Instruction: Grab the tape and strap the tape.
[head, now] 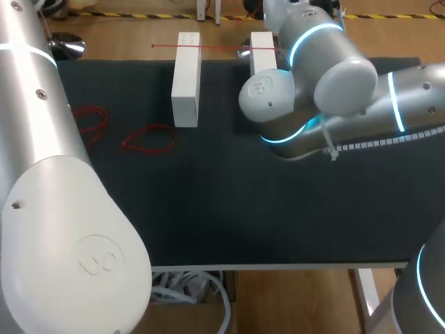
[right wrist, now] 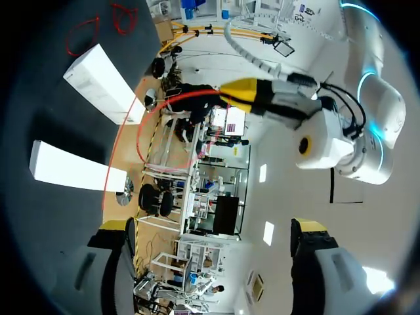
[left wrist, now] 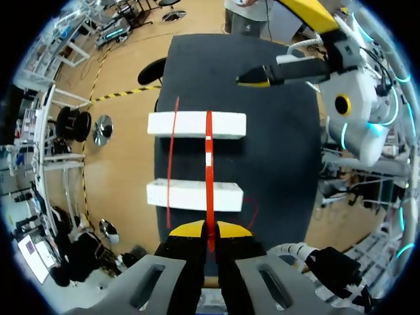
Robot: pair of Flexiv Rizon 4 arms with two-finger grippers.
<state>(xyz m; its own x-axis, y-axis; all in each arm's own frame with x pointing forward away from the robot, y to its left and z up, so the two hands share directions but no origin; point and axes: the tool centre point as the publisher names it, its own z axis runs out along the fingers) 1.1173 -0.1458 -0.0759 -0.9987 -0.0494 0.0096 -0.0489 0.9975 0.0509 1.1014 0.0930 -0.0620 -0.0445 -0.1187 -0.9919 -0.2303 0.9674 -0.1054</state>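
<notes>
A red tape (left wrist: pixel 209 164) runs straight ahead from my left gripper (left wrist: pixel 210 230), which is shut on its near end. It hangs in the air above two white blocks (left wrist: pixel 197 125) (left wrist: pixel 193 195) set side by side on the black table. A thinner red line (left wrist: pixel 172 157) curves over the same blocks beside it. From above, the thinner line shows across the far ends of the blocks (head: pixel 186 83) (head: pixel 262 52). My right gripper (right wrist: pixel 210 230) is open and empty, held above the far block (left wrist: pixel 279 42). In the right wrist view the left gripper (right wrist: pixel 239 95) holds a red curve of tape.
Two spare red loops (head: pixel 90 118) (head: pixel 149 139) lie on the black mat (head: pixel 229 209) left of the blocks. My right arm (head: pixel 334 76) covers most of the right block in the head view. The mat's front edge runs close to the robot.
</notes>
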